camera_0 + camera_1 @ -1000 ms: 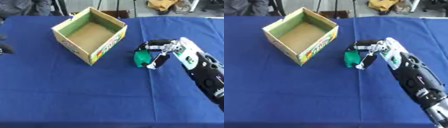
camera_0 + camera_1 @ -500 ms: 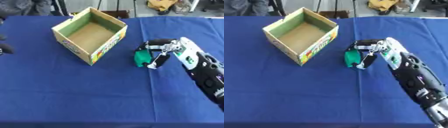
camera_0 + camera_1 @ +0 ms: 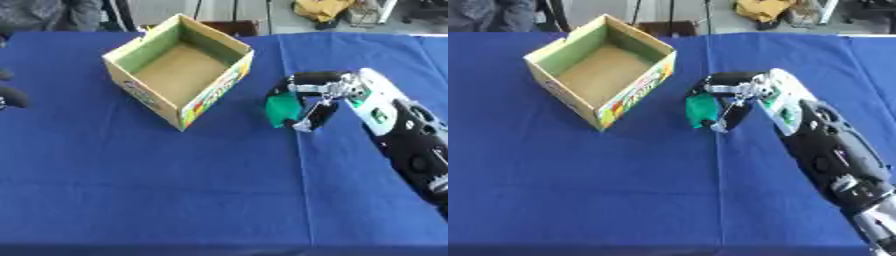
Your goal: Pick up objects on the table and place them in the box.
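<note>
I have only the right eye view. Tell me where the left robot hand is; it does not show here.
Observer: The left eye view shows the left robot hand as a dark shape at the picture's far left edge, level with the box.
Operator: My view has the right robot hand curled round the green object. Report whether the left one touches the box.
Observer: It does not. In the left eye view a stretch of blue tablecloth shows between the left robot hand and the box's near wall.
</note>
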